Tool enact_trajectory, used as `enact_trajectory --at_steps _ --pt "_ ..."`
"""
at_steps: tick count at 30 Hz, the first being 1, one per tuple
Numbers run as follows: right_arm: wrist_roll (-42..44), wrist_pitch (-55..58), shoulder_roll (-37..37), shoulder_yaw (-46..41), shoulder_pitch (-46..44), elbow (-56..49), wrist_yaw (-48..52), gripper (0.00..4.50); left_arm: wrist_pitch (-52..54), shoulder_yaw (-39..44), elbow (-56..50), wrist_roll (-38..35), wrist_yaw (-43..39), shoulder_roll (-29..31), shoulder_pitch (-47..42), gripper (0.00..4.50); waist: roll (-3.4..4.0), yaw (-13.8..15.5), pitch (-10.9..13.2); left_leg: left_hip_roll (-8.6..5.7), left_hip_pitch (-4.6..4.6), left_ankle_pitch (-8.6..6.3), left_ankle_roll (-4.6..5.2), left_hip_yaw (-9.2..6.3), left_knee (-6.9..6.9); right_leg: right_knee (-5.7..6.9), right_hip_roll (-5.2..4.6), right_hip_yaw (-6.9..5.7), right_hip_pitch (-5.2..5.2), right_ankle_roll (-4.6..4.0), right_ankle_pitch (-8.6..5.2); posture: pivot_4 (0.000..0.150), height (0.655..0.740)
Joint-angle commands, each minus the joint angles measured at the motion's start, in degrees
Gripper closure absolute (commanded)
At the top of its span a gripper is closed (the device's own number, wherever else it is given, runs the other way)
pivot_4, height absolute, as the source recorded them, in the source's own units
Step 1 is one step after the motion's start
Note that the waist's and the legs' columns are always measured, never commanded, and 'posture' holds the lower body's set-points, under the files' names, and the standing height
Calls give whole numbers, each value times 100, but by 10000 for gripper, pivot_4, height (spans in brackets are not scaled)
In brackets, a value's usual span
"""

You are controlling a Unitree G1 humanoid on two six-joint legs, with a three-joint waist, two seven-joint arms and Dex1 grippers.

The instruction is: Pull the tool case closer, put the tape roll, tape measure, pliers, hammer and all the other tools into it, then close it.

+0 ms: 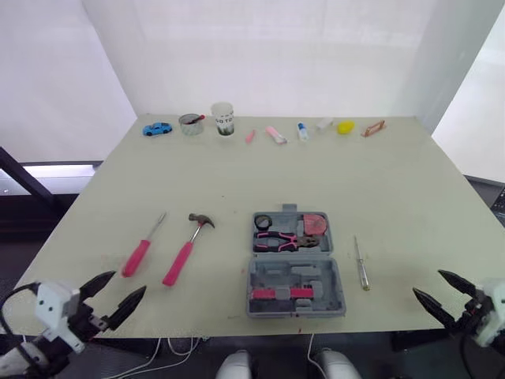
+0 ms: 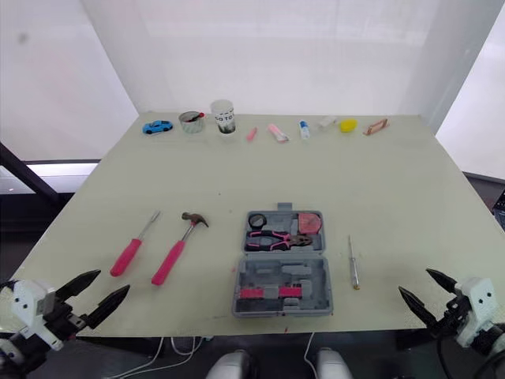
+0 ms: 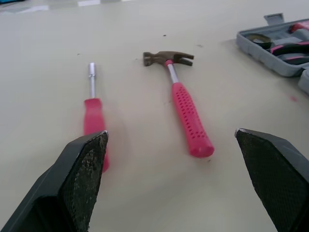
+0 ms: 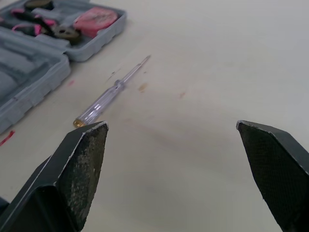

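The tool case lies open near the table's front edge, with the tape roll, pliers and tape measure inside. The hammer lies at its nine o'clock and a screwdriver at three. The left gripper and right gripper hover wide open and empty. The left should probably clamp the hammer's handle near the head, so the hammer doesn't tip.

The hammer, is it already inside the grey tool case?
No, the hammer lies on the table to the left of the open tool case.
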Motion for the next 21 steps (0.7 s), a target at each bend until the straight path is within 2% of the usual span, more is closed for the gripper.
enact_trajectory --at_steps 1,5,10,14,21 --pt "-71 144 -363 161 -316 -195 298 366 78 -286 -546 -56 -176 181 -150 0 -1 0 0 0 0 0 0 1 0 -1 1 1 0 0 0 1500 7400" --pt "-1 877 -555 503 -1227 -267 123 366 247 -653 -955 -123 -262 270 -483 0 -5 -22 3 -3 7 1 1 10 1 -1 6 8 5 3 2 1500 7400" --pt "-417 1106 -515 957 -1646 -320 -78 366 484 -837 -1334 -257 -351 327 -644 0 -6 6 3 -6 4 1 1 18 4 6 31 5 5 -2 1 1500 7400" --pt "-844 1649 182 1470 -1838 -665 -1143 366 1237 -1258 -2337 -665 -520 752 -907 0 -16 17 8 -5 -5 1 1 10 0 6 36 -2 4 -1 0 1500 7400" --pt "-1085 2624 983 1794 -1735 -1351 -2343 366 1697 -1533 -2676 -977 -1119 1342 -1359 0 -8 -16 12 -9 7 2 0 18 3 12 31 19 3 0 1 1500 7400"
